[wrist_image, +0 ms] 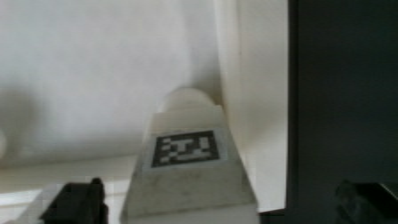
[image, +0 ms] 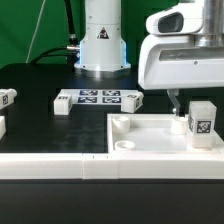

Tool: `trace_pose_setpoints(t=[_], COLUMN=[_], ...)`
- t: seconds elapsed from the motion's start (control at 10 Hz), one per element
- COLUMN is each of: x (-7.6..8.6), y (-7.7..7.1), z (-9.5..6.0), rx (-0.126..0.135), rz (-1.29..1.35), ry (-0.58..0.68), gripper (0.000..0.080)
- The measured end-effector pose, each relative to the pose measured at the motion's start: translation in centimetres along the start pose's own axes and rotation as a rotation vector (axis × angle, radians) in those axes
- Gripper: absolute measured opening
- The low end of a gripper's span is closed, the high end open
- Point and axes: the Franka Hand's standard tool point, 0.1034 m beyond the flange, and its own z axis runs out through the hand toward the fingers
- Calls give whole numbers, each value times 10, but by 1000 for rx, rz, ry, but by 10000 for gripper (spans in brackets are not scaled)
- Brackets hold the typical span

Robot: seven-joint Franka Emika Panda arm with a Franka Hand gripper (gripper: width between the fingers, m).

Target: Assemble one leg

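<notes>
A leg (image: 201, 122), a small white block with a square marker, stands upright in the tray (image: 150, 142) near its corner on the exterior view's right. My gripper (image: 188, 106) hangs just above and around the leg's top. In the wrist view the leg (wrist_image: 187, 150) sits between my two dark fingertips (wrist_image: 75, 205), with a gap on each side. The gripper (wrist_image: 217, 206) is open and touches nothing.
The marker board (image: 98, 98) lies behind the tray. Loose legs lie at its two ends (image: 62, 103) (image: 133, 98), and two more at the exterior view's left edge (image: 6, 97). The arm's base (image: 100, 45) stands at the back.
</notes>
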Motion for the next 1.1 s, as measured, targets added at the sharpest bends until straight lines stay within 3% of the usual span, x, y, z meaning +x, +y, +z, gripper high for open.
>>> trace_pose_setpoints(t=[0.1, 0.2, 0.3, 0.4, 0.5, 0.6, 0.7, 1.1], x=[0, 0, 0, 0, 0, 0, 0, 1], y=[1, 1, 1, 1, 5, 5, 5, 6], z=[0, 0, 0, 0, 0, 1, 1, 2], rx=[-2, -3, -3, -3, -7, -8, -6, 16], rz=[-47, -40, -41, -41, -26, -5, 5, 478], ry=[0, 0, 0, 0, 0, 0, 0, 38], gripper=[649, 535, 535, 362, 362, 294, 294, 294])
